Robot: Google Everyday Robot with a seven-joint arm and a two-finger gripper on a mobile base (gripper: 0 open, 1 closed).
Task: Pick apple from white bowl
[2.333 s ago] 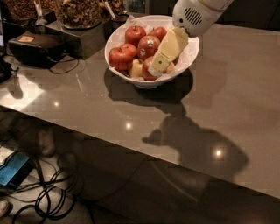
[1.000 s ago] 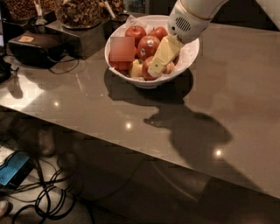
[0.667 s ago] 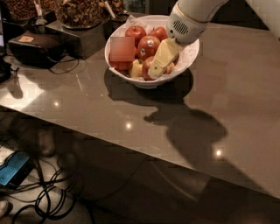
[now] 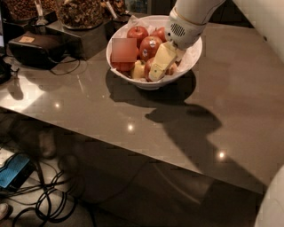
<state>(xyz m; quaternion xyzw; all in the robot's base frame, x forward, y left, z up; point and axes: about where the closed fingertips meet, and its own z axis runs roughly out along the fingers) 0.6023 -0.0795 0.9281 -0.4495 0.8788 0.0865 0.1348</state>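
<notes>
Desk (image 4: 88, 104) of glossy grey-brown, seen from above its near edge, with the white bowl (image 4: 116, 62) standing close to the far edge, about midway along it. You have the gripper (image 4: 156, 72) inside that bowl: its pale yellow end slants down and to the left from the white arm (image 4: 188, 20), which comes in over the far right corner. The gripper's tip lies low among the fruit on the side of the bowl nearest the near edge. Whether it is set wide, narrow or holding anything, you cannot tell from here. The apple (image 4: 147, 70) appears to be the red one showing just beside and partly behind the gripper's tip, though most of it is hidden. A pale yellow-green apple (image 4: 138, 70) sits just to its left. Farther back in the bowl are a red apple with a sticker (image 4: 151, 47) and two more red apples (image 4: 137, 33) toward the far rim. White paper (image 4: 191, 52) lines the bowl's wall on the right. A blurred pinkish square (image 4: 124, 49) covers the left part of the bowl's contents. Toward the far left corner stand a dark box (image 4: 35, 48) with a cable and jars of brown food (image 4: 80, 13). The arm's shadow falls on the desk between the bowl and the near edge. Below the near edge, on the floor, lie black cables (image 4: 49, 199) and a blue object (image 4: 13, 170).
</notes>
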